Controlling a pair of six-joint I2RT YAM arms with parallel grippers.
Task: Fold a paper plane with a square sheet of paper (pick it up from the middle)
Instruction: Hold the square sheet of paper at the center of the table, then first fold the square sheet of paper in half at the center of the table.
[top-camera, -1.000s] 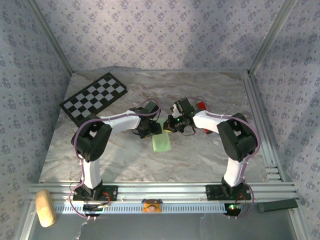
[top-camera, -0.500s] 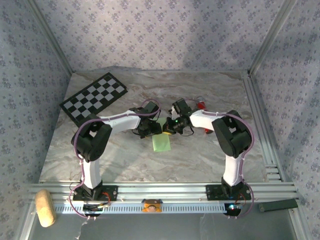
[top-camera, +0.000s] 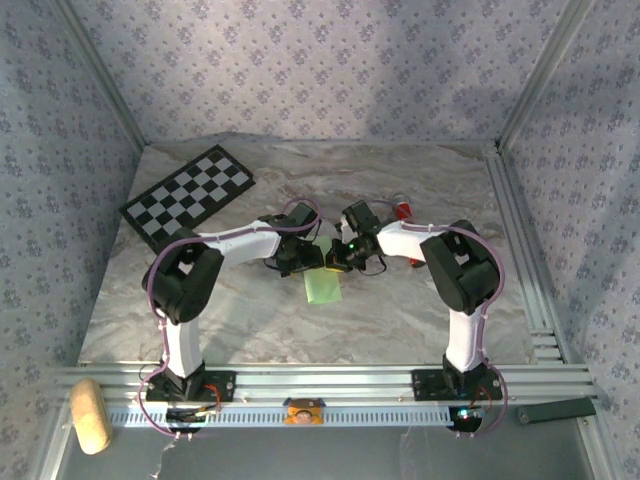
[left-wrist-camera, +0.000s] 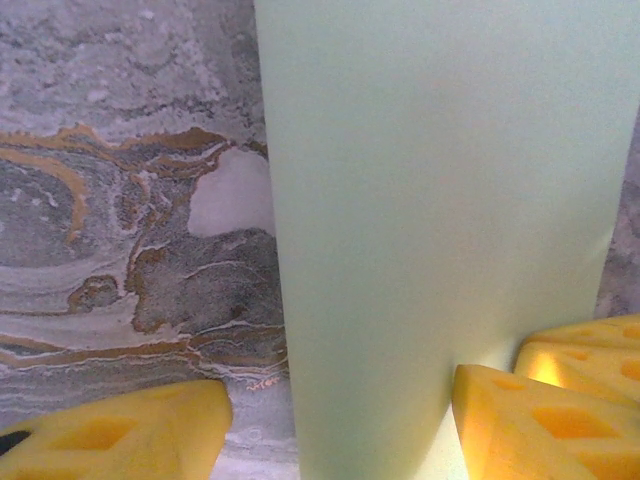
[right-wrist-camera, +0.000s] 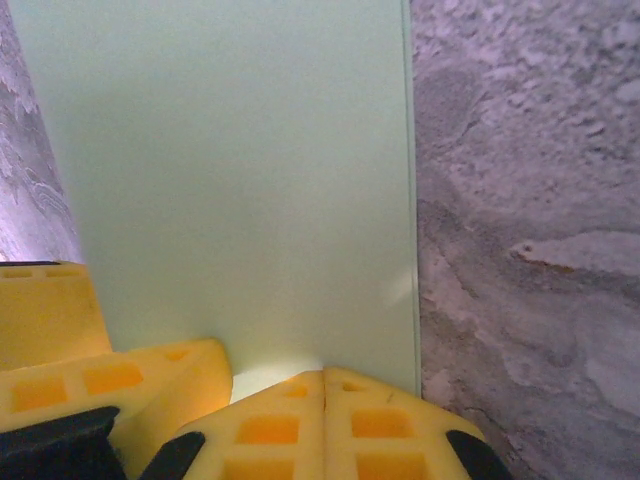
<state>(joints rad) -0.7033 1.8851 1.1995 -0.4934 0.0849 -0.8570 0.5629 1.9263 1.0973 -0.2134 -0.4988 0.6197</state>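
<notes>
Left claw (left-wrist-camera: 340, 400) open over the sheet of paper (left-wrist-camera: 440, 200); right claw (right-wrist-camera: 325, 385) shut, tips near its right edge; sheet extends toward 12 o'clock from both; pale green, smooth, flat on tabletop (left-wrist-camera: 120, 200).

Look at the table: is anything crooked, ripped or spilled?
Nothing is ripped or spilled. The green paper looks smooth and lies in the middle of the table. Only the checkerboard sits slanted near the far left corner, and the red tube is partly hidden behind the right arm.
</notes>
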